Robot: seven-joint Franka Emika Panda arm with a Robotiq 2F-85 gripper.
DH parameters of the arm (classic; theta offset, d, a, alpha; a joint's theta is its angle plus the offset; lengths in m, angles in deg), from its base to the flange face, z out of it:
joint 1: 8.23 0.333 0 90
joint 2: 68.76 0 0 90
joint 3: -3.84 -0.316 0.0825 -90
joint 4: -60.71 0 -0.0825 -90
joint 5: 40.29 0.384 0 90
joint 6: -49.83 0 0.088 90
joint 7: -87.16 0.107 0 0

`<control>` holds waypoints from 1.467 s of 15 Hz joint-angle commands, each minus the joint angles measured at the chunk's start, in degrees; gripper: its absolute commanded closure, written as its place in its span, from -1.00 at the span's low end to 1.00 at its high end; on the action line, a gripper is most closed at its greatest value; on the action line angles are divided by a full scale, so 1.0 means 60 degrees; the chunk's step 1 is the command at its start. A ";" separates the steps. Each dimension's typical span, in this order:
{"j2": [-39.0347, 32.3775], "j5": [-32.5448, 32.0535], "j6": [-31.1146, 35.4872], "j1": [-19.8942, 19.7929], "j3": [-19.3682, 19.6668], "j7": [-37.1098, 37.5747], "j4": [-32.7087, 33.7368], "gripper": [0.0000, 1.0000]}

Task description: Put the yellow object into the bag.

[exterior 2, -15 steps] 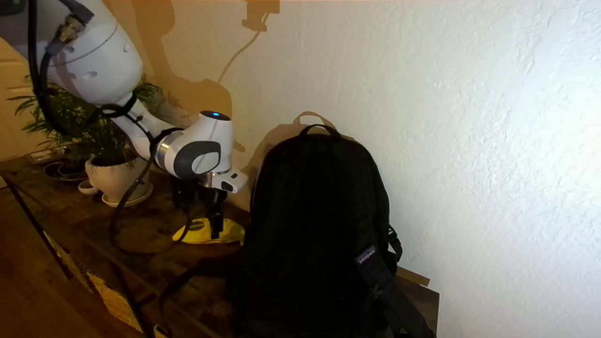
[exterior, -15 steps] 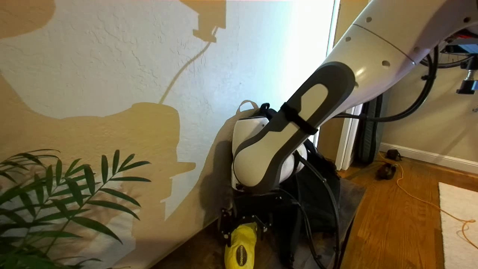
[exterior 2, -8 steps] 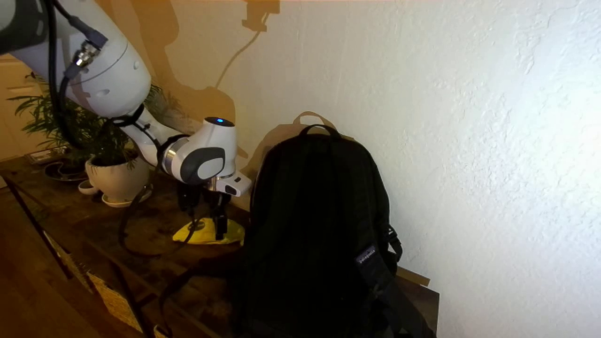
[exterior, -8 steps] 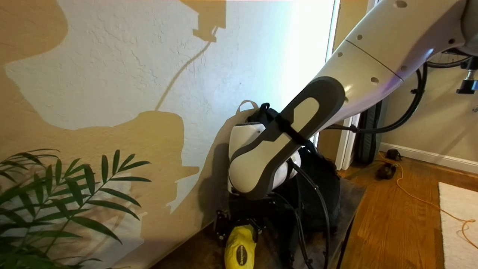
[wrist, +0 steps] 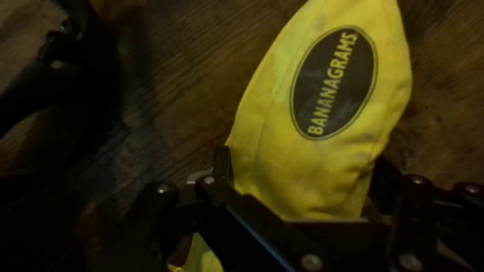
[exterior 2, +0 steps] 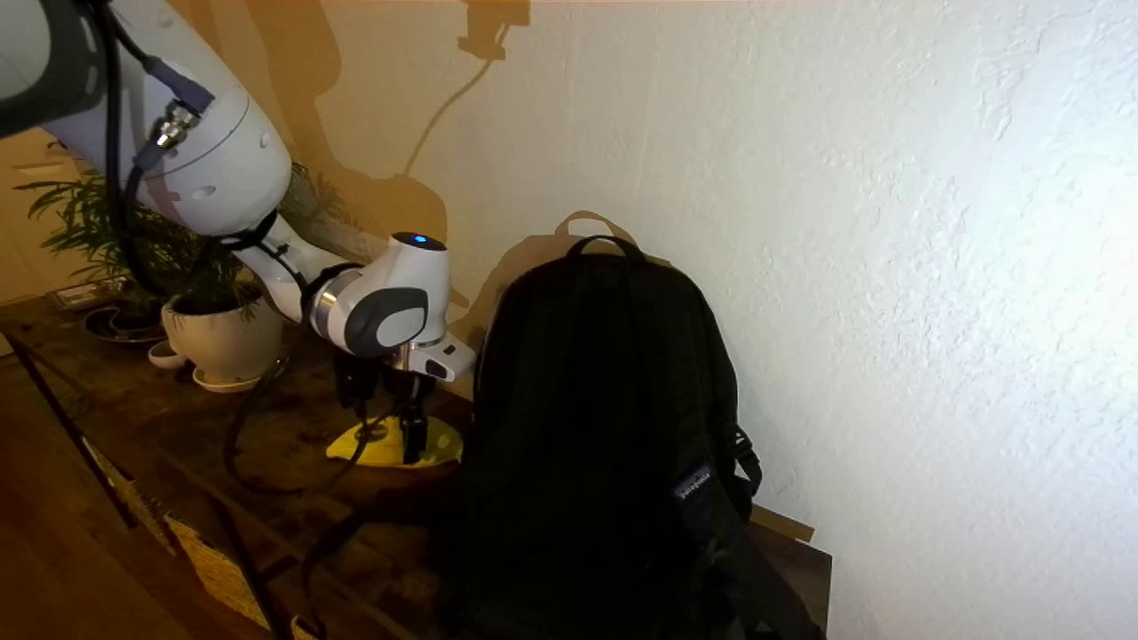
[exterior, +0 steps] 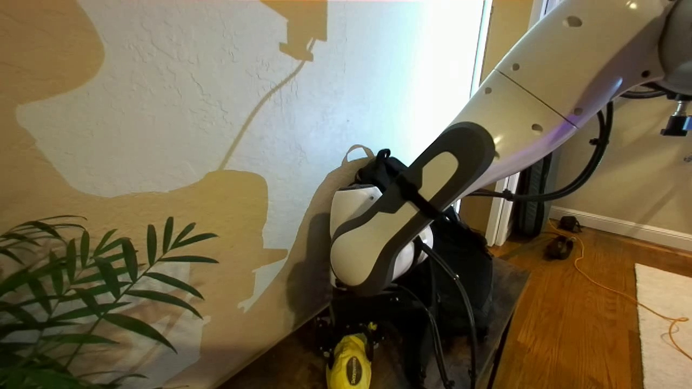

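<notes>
Status: early, looks like the grasp step. Tool (wrist: pixel 302 166) sits low over the yellow Bananagrams pouch (wrist: pixel 321 109), fingers (wrist: pixel 222 162) apart, one on each flank, both looking right against the cloth in the wrist view; whether it's clamped or merely straddling can't be told. Pouch lies on the table (exterior 2: pixel 178 418) between the potted plant (exterior 2: pixel 218 338) and the black backpack (exterior 2: pixel 605 427), one end close to the backpack; touching or not isn't clear. Done, by the look of it: approach and line-up. Left: sure grip, lift, carry up over the backpack, lower in, let go. Backpack stands upright in both exterior views, but no opening shows, so whether it's unzipped is unknown
</notes>
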 commanded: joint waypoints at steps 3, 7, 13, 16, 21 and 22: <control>0.0260 -0.0055 -0.0229 0.0241 0.0143 0.0031 -0.0076 0.17; 0.0632 -0.0120 0.0038 0.0388 0.0089 -0.0174 -0.0458 0.65; 0.1442 -0.0180 0.0599 0.0732 0.0101 -0.0544 -0.1443 0.85; 0.1924 -0.0347 0.0879 0.1008 0.0272 -0.0562 -0.2022 0.85; 0.2887 -0.0912 0.0815 0.1333 0.0613 -0.0538 -0.2842 0.85; 0.3065 -0.1020 0.0811 0.1353 0.0648 -0.0554 -0.2980 0.85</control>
